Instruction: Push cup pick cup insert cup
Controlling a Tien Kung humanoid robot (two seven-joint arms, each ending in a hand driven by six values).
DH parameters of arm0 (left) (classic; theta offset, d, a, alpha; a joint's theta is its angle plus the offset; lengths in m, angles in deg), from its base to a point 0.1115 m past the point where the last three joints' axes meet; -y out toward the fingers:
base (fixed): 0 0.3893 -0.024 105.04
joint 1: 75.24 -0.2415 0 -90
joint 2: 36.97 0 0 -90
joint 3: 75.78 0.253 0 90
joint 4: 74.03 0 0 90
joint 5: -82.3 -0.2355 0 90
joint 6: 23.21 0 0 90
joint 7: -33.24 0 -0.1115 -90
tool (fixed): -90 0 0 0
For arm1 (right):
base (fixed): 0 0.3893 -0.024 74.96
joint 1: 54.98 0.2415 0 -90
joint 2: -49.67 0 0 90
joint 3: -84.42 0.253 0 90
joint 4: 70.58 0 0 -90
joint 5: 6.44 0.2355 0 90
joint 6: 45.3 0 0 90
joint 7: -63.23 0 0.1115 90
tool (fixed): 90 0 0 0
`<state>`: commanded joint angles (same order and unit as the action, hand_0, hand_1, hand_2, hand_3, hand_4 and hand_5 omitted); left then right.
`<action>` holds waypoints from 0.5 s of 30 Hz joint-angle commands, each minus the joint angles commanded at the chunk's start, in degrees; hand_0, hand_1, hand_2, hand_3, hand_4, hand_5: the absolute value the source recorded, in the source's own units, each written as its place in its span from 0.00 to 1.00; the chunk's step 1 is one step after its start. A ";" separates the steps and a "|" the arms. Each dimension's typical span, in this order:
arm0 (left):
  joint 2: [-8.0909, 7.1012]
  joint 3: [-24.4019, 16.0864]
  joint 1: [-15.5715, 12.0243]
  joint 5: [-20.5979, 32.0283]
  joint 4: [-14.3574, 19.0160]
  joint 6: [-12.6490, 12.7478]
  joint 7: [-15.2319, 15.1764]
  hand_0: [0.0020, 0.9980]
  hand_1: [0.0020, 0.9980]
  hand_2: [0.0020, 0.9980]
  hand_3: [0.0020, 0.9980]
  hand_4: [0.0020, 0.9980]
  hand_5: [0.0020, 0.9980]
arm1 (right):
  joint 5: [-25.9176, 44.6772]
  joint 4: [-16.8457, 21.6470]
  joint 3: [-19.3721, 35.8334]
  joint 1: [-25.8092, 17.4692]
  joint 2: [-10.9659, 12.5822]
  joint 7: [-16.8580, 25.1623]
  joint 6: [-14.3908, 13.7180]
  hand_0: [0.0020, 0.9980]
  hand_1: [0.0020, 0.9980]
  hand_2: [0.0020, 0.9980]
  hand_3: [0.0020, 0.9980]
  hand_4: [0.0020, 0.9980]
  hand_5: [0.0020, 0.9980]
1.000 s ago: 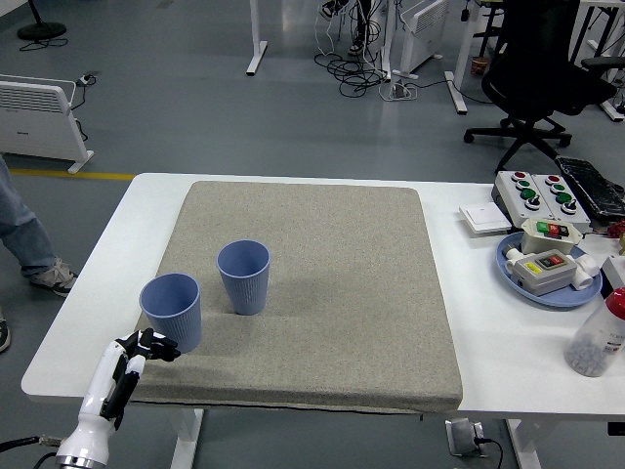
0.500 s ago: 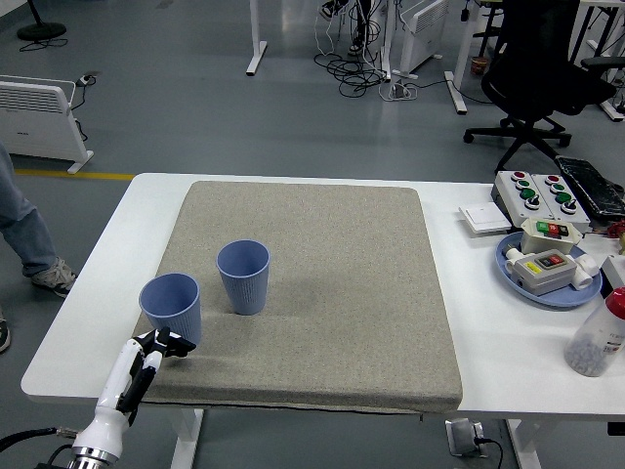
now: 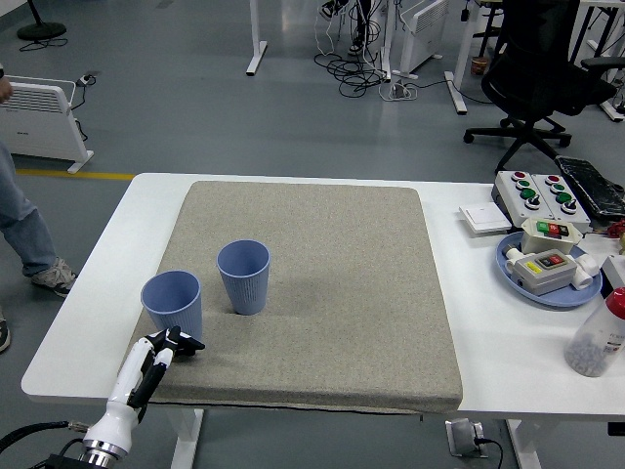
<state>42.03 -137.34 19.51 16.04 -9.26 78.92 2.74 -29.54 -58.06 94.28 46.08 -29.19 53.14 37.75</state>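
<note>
Two blue ribbed cups stand upright on a beige mat [image 3: 322, 283]. One cup [image 3: 173, 304] is near the mat's front left edge. The other cup [image 3: 243, 277] stands just to its right and a little farther back, apart from it. My left hand [image 3: 168, 348] comes in from the bottom left, with black fingertips [image 3: 184, 343] held just in front of the left cup's base. The fingers are relaxed and hold nothing. My right arm is out of view.
A blue tray [image 3: 552, 290] with control boxes, a button panel [image 3: 532, 192] and a clear bottle with a red cap [image 3: 598, 337] stand on the table's right side. A person's leg [image 3: 24, 230] shows at the left edge.
My left hand has moved right and slightly forward along the mat's front edge, now below the left cup's base. The cups have barely moved.
</note>
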 joint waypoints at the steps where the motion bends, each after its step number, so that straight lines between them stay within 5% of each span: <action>1: 0.02 -0.05 0.19 -0.20 -0.18 -0.32 0.30 0.64 0.65 0.59 0.53 0.54 1.00 | 0.04 0.00 -0.02 0.01 -0.01 0.01 -0.01 0.73 0.67 0.70 0.60 0.16 0.39; 15: 0.61 0.39 5.08 -1.82 -3.90 -1.53 1.87 0.67 0.67 0.61 0.56 0.53 1.00 | 0.00 0.04 0.03 -0.03 -0.08 -0.01 -0.01 0.73 0.67 0.70 0.60 0.16 0.39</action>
<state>42.64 -136.95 24.59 14.23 -13.16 77.39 4.60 -29.54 -58.02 94.31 46.05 -29.27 53.13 37.74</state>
